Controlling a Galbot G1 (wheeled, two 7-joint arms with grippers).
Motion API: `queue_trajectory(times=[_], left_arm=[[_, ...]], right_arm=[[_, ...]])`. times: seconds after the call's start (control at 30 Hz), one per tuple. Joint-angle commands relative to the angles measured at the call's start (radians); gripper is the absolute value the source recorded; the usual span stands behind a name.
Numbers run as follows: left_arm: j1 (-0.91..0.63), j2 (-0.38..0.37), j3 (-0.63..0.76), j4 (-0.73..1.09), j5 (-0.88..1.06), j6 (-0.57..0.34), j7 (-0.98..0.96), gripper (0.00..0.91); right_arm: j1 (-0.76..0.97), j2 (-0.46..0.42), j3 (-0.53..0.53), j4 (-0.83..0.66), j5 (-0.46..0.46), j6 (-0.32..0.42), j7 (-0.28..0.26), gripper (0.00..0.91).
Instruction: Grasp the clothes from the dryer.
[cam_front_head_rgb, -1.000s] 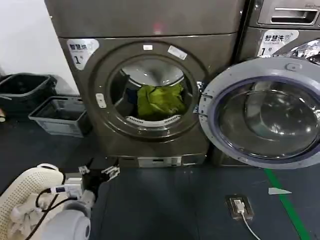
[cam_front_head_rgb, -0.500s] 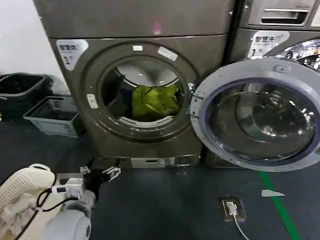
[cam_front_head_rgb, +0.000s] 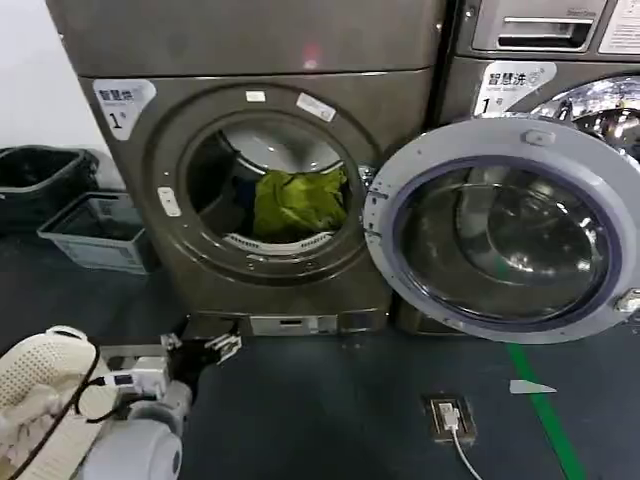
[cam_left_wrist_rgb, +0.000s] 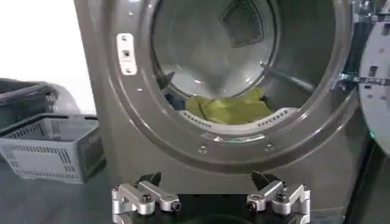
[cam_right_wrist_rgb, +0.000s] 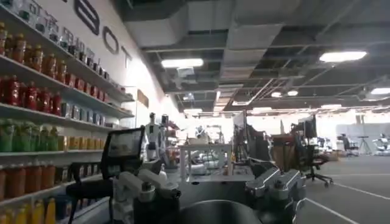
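The dryer (cam_front_head_rgb: 260, 40) stands ahead with its round door (cam_front_head_rgb: 500, 230) swung open to the right. The clothes (cam_front_head_rgb: 298, 203), a crumpled yellow-green bundle, lie at the front of the steel drum, just behind the lip; the left wrist view shows them as clothes (cam_left_wrist_rgb: 228, 109) inside the dryer (cam_left_wrist_rgb: 109, 109). My left gripper (cam_front_head_rgb: 222, 346) hangs low in front of the machine's base, well short of the opening. It is the left gripper (cam_left_wrist_rgb: 207, 179) seen open and empty, facing the porthole. My right gripper (cam_right_wrist_rgb: 207, 170) points away into the room, open and empty.
A grey slatted basket (cam_front_head_rgb: 95, 232) and a black bin (cam_front_head_rgb: 35, 180) sit on the floor left of the dryer. A second machine (cam_front_head_rgb: 540, 40) stands to the right behind the open door. A floor socket with cable (cam_front_head_rgb: 445, 412) and a green line (cam_front_head_rgb: 545, 420) mark the floor.
In the head view the dryer, its door and the baskets have slid leftward over the last second. The left gripper keeps its place low at the left, still open.
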Motion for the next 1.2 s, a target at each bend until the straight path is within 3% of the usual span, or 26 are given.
queue_trajectory(times=[0.03,0.8,1.2], left_arm=[[-0.001,0.002,-0.001,-0.005,0.001,0.049,0.001,0.907],[-0.016,0.004,-0.001,0.013,0.017,0.049,-0.002,0.907],[-0.011,0.000,0.001,0.013,0.019,0.049,0.005,0.907]], right_arm=[[0.002,0.002,-0.002,0.003,-0.003,0.005,0.001,0.907],[0.004,0.014,-0.004,-0.007,0.058,0.089,0.015,0.907],[0.006,0.031,-0.001,0.000,0.071,0.096,0.009,0.907]])
